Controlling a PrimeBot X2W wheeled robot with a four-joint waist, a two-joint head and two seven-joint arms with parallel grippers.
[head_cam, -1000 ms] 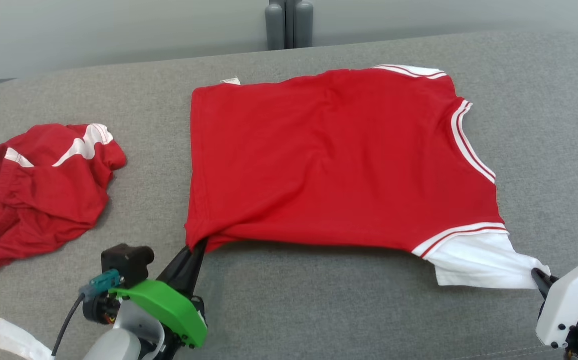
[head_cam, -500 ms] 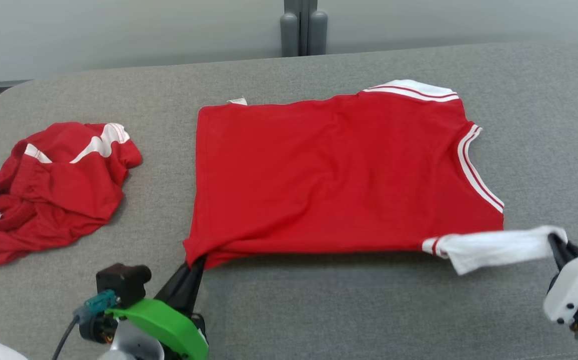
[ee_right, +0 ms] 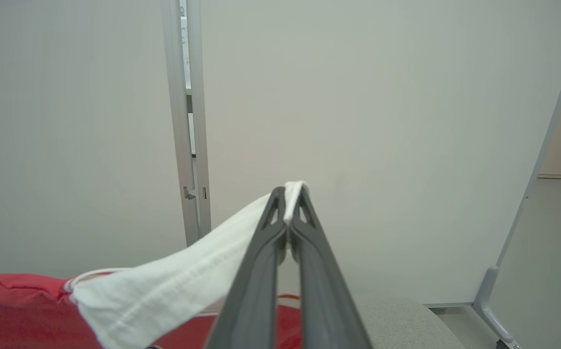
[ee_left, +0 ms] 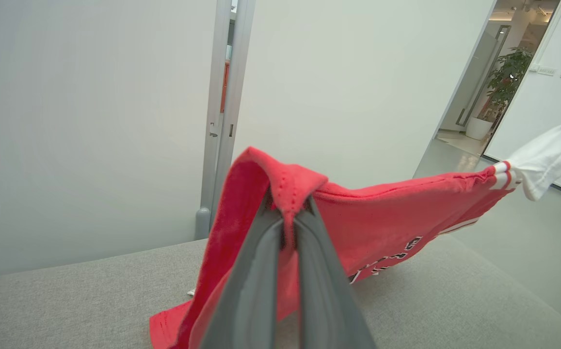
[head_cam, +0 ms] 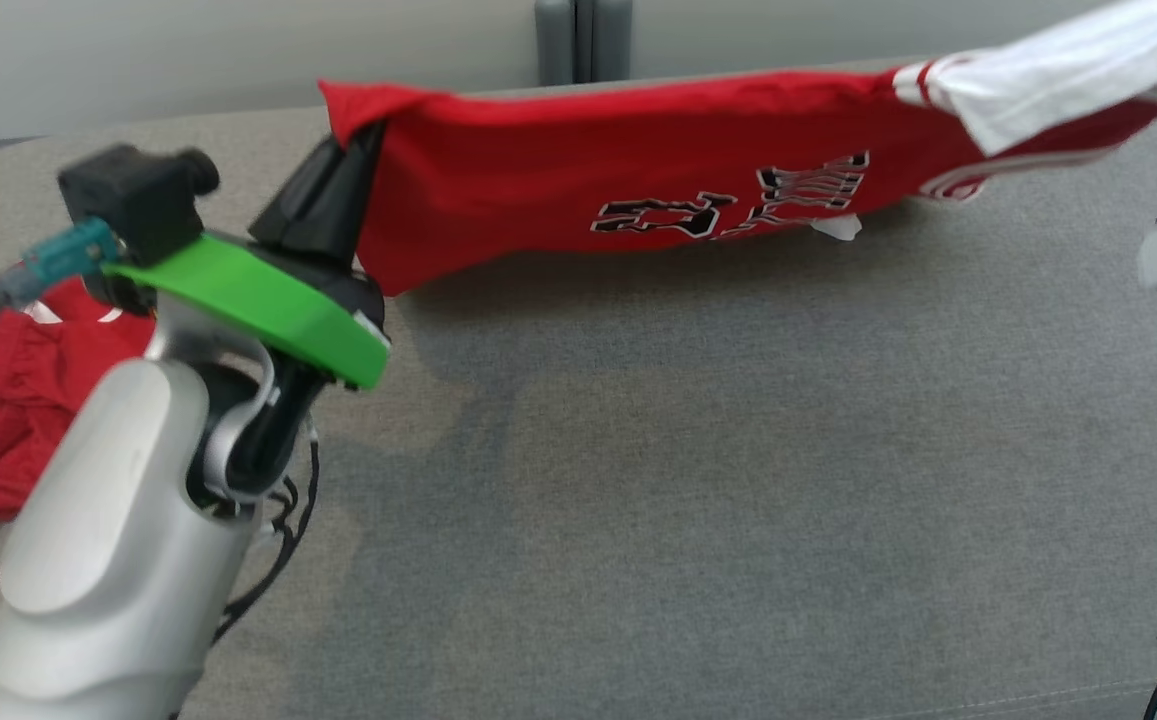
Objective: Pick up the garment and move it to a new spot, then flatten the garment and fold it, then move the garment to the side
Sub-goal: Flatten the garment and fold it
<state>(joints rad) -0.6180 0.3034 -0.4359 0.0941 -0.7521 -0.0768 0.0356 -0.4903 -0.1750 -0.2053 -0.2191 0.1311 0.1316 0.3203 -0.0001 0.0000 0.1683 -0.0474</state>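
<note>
the red jersey (head_cam: 558,170) is held stretched above the far part of the grey fabric-covered tabletop (head_cam: 688,480), with its lower edge close to the surface. the left gripper (ee_left: 287,206) jaws are clenched on a red hem corner, the right gripper (ee_right: 290,194) jaws on the white sleeve (head_cam: 1058,70). a crumpled red garment (head_cam: 8,400) is seen by the left edge. a broad stretch of tabletop is seen between the jersey and the near edge.

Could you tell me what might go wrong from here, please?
1. The right gripper pinches only the tip of the white sleeve, so it may slip out.
2. The lower edge of the red shirt seems to trail on the grey surface and could bunch.
3. The arm of the left gripper hangs above the crumpled red garment and might snag it.
</note>
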